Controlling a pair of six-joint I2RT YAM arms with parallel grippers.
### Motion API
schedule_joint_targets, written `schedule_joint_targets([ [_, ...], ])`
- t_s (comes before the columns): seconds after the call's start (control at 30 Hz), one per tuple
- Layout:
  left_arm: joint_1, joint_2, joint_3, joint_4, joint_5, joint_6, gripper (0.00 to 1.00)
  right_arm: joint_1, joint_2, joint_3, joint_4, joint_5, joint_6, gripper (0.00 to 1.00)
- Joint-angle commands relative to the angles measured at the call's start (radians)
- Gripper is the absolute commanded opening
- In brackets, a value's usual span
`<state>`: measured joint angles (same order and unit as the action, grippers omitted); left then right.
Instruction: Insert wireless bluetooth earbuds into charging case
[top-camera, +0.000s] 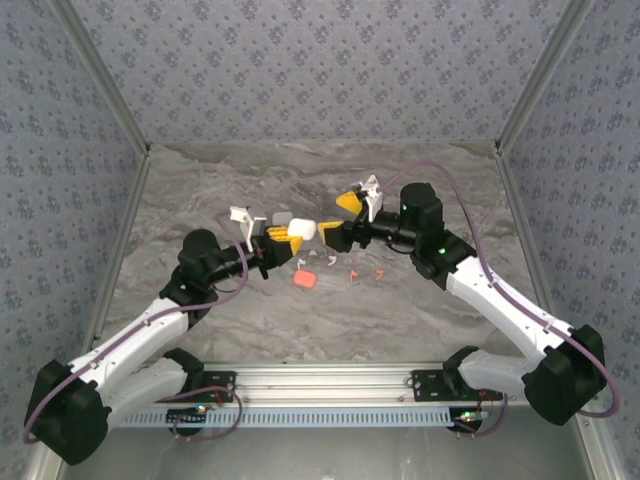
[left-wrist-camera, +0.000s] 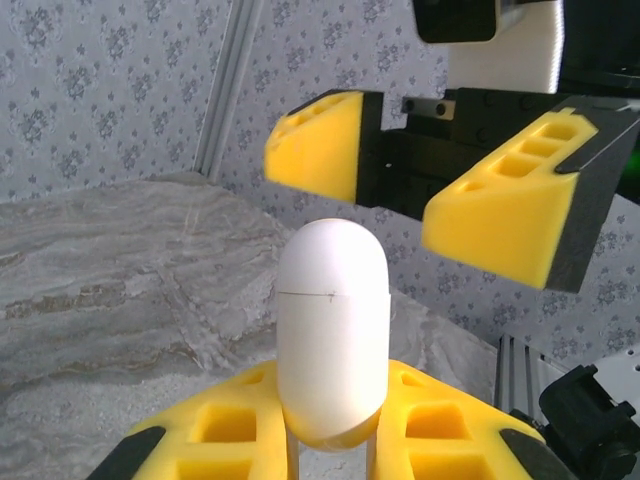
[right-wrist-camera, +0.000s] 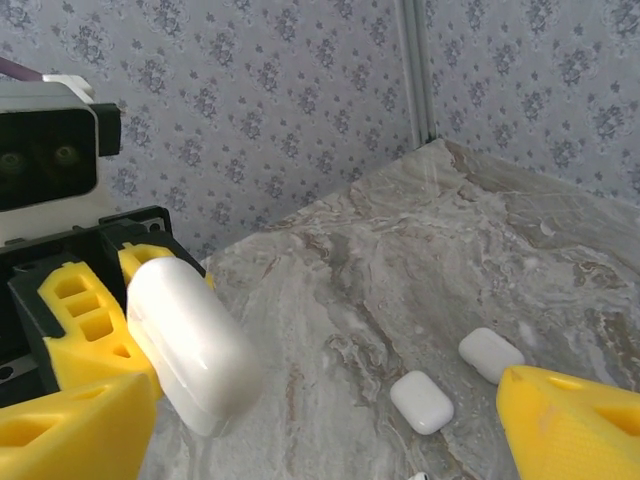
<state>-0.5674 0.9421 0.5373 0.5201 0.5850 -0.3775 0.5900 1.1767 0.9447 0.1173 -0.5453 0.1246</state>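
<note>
My left gripper (top-camera: 283, 239) is shut on a closed white charging case (top-camera: 301, 231), held up off the table. In the left wrist view the case (left-wrist-camera: 332, 325) stands upright between my yellow fingers (left-wrist-camera: 225, 435), its lid seam showing. My right gripper (top-camera: 343, 219) faces it with its jaws spread wide and nothing between them. Its fingers (left-wrist-camera: 500, 210) hang just beyond the case's top. From the right wrist the case (right-wrist-camera: 190, 345) sits beside my lower left finger (right-wrist-camera: 70, 430). Tiny earbuds, white (top-camera: 325, 258) and coral (top-camera: 352, 272), lie on the table below.
A coral case (top-camera: 304, 279) lies on the marble table (top-camera: 420, 310) near the earbuds. Two more white cases (right-wrist-camera: 421, 402) (right-wrist-camera: 490, 354) rest on the table under the left gripper. Patterned walls (top-camera: 300, 70) close in three sides.
</note>
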Motion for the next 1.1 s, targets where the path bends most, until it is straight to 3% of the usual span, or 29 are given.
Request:
schedule_joint_targets([
  [0.0,-0.01,-0.022,0.0,0.061,-0.014,0.028,0.05,0.017,0.032,0.025,0.023,-0.025,0.022,0.9],
  [0.67,-0.019,-0.028,0.003,0.03,-0.01,0.056,0.03,-0.015,0.12,0.106,0.009,0.018,0.018,0.85],
  [1.07,-0.02,-0.037,0.0,-0.013,-0.044,0.077,0.03,-0.057,0.101,0.119,0.013,-0.036,0.046,0.85],
])
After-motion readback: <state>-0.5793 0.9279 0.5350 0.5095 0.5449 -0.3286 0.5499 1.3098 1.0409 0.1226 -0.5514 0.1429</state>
